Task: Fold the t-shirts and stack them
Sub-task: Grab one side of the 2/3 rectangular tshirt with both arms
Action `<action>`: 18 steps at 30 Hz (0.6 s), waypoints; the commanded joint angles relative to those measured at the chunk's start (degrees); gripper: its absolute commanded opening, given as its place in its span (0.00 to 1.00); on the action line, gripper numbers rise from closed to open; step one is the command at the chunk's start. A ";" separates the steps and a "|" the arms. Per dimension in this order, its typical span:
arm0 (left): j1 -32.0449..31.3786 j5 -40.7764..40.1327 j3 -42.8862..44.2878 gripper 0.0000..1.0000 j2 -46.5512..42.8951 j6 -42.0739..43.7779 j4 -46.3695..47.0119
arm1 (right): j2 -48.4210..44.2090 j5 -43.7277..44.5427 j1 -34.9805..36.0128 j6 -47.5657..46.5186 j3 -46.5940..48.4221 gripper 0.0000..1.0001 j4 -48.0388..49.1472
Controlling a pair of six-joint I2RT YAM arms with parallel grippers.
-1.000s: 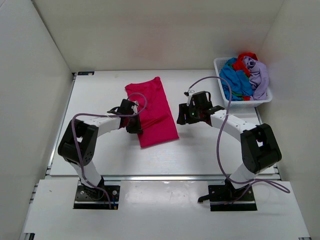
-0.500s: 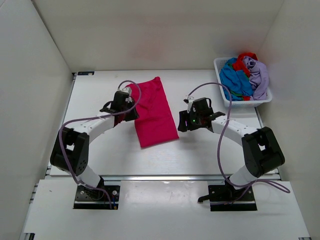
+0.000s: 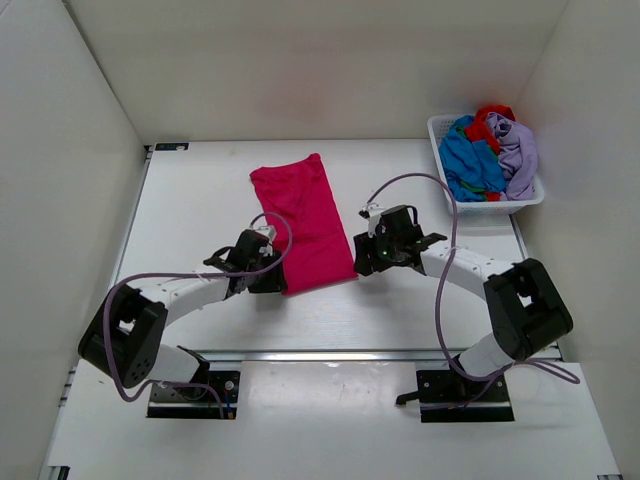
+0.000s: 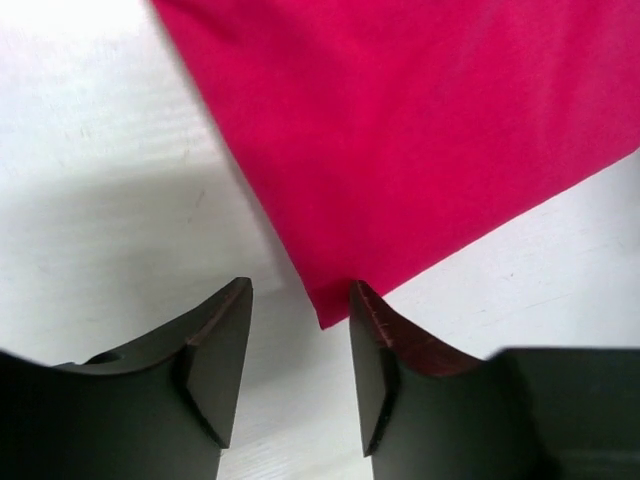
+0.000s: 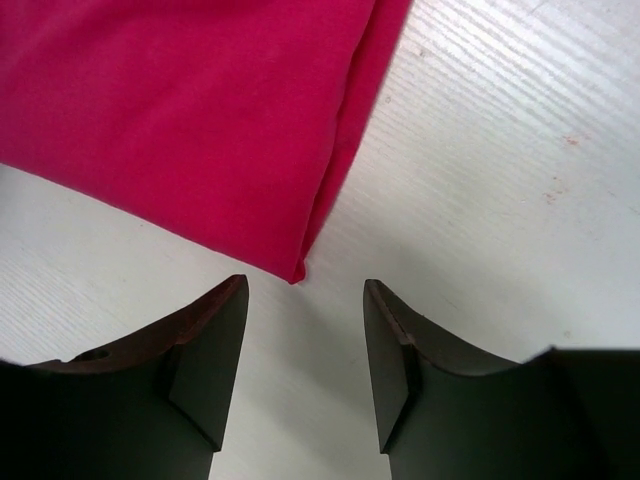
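Note:
A magenta-pink t-shirt point(image 3: 303, 215) lies folded into a long strip on the white table. My left gripper point(image 3: 274, 279) sits low at its near-left corner, open. In the left wrist view that shirt corner point(image 4: 322, 310) pokes in between the fingertips of the left gripper point(image 4: 300, 300), nothing pinched. My right gripper point(image 3: 366, 262) is at the near-right corner, open too. The right wrist view shows the folded shirt corner point(image 5: 297, 270) just ahead of the gap of the right gripper point(image 5: 305, 292). Blue point(image 3: 468, 158), red point(image 3: 492, 115) and lavender point(image 3: 518, 150) t-shirts are heaped in the basket.
The white slatted basket point(image 3: 495, 207) stands at the table's far right corner, against the right wall. White walls close in the table on the left, back and right. Purple cables loop over both arms.
My left gripper swung from the shirt's left edge down to its near-left corner and opened wider. My right gripper slid slightly nearer along the shirt's right edge to the near-right corner.

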 commanded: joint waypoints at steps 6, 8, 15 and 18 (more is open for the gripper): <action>-2.30 -1.48 -4.12 0.55 -1.28 -13.62 3.56 | 2.54 1.22 1.34 11.61 0.28 0.46 3.89; -1.87 -1.40 -6.05 0.54 -1.72 -15.20 6.09 | 3.06 1.92 1.79 12.67 0.02 0.46 4.42; -3.44 -1.84 -7.47 0.52 -0.41 -19.61 9.11 | 4.91 2.18 2.57 14.16 -0.59 0.42 3.99; -3.36 -1.93 -8.34 0.49 -0.23 -20.31 10.06 | 4.56 3.24 2.66 15.22 -1.47 0.42 4.25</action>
